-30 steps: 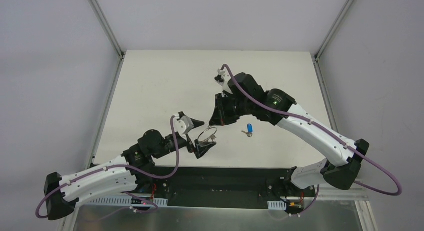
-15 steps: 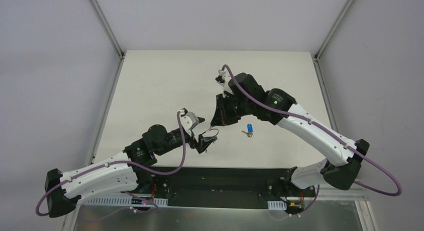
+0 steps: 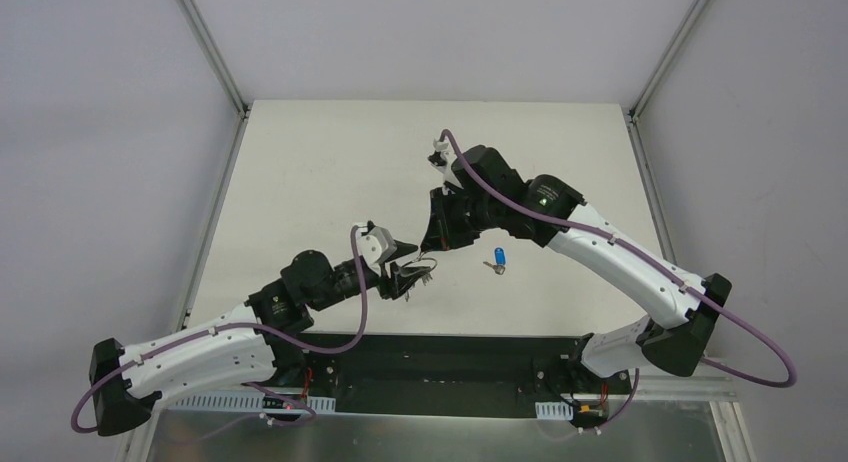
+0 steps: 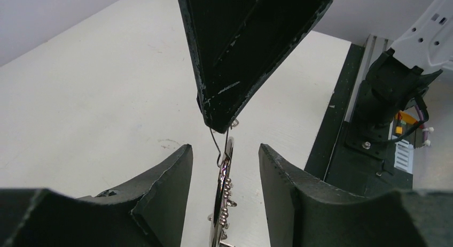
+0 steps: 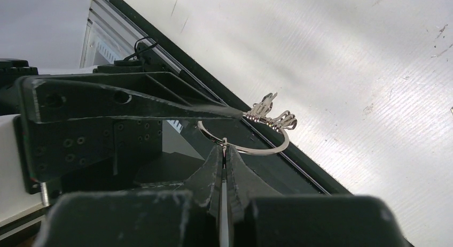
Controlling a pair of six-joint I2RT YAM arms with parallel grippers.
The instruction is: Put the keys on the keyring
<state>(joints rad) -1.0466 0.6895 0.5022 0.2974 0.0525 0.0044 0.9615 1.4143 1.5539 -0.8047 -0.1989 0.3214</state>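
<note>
Seen from above, two robot arms meet over the middle of a white table (image 3: 320, 162). The right gripper (image 3: 430, 248) is pinched tight on the top of the keyring (image 5: 265, 148), a thin silver wire loop that hangs from its black fingertips well above the table. A small bunch of plain silver keys (image 5: 271, 118) is threaded on the ring, on the side facing the left arm. The left gripper (image 3: 409, 266) reaches in from the left with one finger on each side of that bunch. In its wrist view a strip of table shows between each finger and the keys, so its jaws are partly closed around them but not clamped. A second ago these jaws stood spread wide around the ring; they have since drawn in to about half that gap, and the left wrist has pulled slightly back towards its own side. The right arm, its grip and the ring are where they were. The blue key (image 3: 498, 257) lies flat on the table just right of the grippers, apart from both, in the same spot as before.
</note>
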